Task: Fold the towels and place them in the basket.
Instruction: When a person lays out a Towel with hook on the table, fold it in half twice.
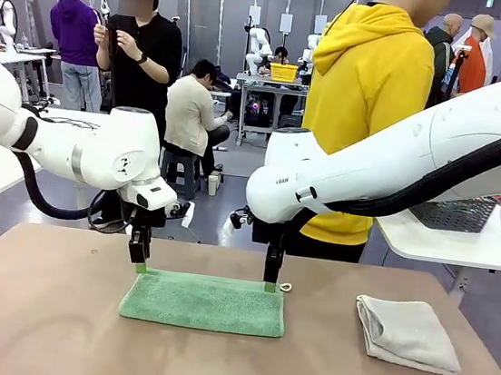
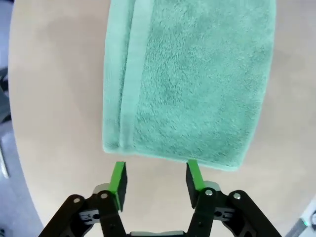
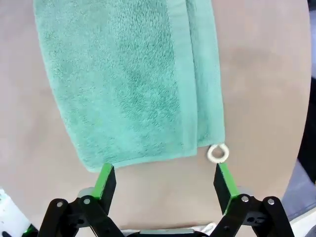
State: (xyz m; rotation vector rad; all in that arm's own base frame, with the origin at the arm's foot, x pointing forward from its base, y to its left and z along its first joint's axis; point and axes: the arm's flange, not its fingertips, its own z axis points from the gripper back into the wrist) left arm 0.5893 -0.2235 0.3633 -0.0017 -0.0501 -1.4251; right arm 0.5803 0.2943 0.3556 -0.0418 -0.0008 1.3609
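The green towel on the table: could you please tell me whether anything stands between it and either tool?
Nothing visible does. The left tool and the right tool both hang open just off the green towel's short ends, with bare table between.

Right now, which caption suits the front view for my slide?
Open left fingers and right fingers at the short ends of a folded green towel; an off-white towel lies beside.

Item: tan table (image 1: 23,324), carrying two pieces. A folded green towel (image 1: 204,303) is lying flat at its centre; a folded off-white towel (image 1: 406,333) is lying well apart, toward the right.
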